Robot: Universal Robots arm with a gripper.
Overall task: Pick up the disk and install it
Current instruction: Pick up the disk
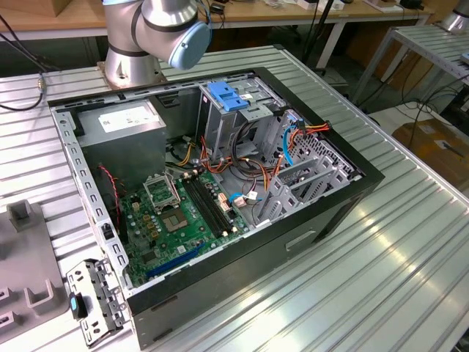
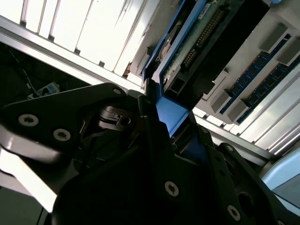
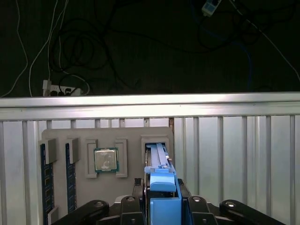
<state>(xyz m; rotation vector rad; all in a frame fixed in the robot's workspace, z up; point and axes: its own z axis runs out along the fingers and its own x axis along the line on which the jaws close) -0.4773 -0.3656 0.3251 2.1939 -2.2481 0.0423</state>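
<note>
Clenched on the disk [image 3: 157, 154], the end effector [image 3: 162, 194] should draw it straight out of the grey fixture [image 3: 61, 136], avoiding binding.

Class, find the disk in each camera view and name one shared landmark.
Exterior view: match by the ribbed metal table under the computer case.
First wrist view: the disk stands on edge at the grey tray's slot, gripper clamping its blue carrier.
Second wrist view: the disk, circuit board showing, beyond the gripper.
Shared landmark: the table.
</note>
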